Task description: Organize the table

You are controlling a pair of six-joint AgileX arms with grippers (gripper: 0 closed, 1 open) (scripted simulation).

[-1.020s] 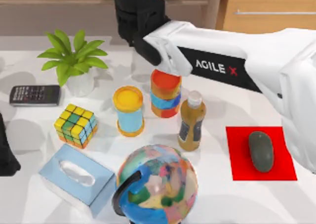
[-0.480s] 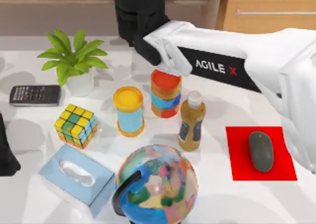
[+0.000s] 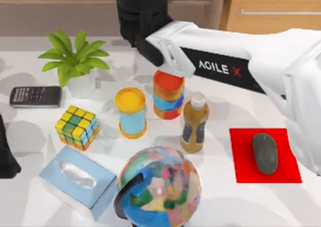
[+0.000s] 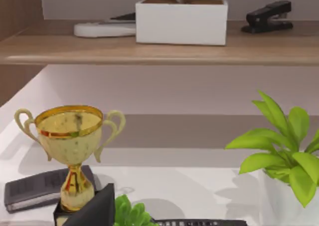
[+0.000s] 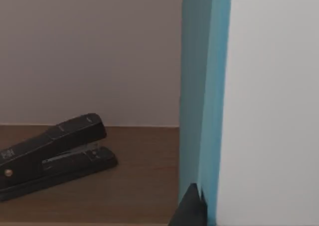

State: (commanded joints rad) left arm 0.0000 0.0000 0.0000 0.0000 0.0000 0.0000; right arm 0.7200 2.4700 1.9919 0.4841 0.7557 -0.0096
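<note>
Right arm (image 3: 241, 61): reaching from 3 o'clock toward the shelf at 12 o'clock.
Right gripper: cannot tell whether open; a black stapler (image 5: 55, 153) is lying nearby on the shelf.
Left arm (image 3: 6, 152): sitting at 9 o'clock.
Table (image 3: 220, 197): carrying a globe (image 3: 160, 187) at 6 o'clock.

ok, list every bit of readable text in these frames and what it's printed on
"AGILE X": white letters with a red X, on the black panel of the right arm's white forearm.
Dark label on the amber plastic bottle: too blurred to read.
Keys and display of the black calculator: too small to read.
Black stapler on the wooden shelf: faint marks, unreadable.
Multicoloured globe: no legible lettering.
</note>
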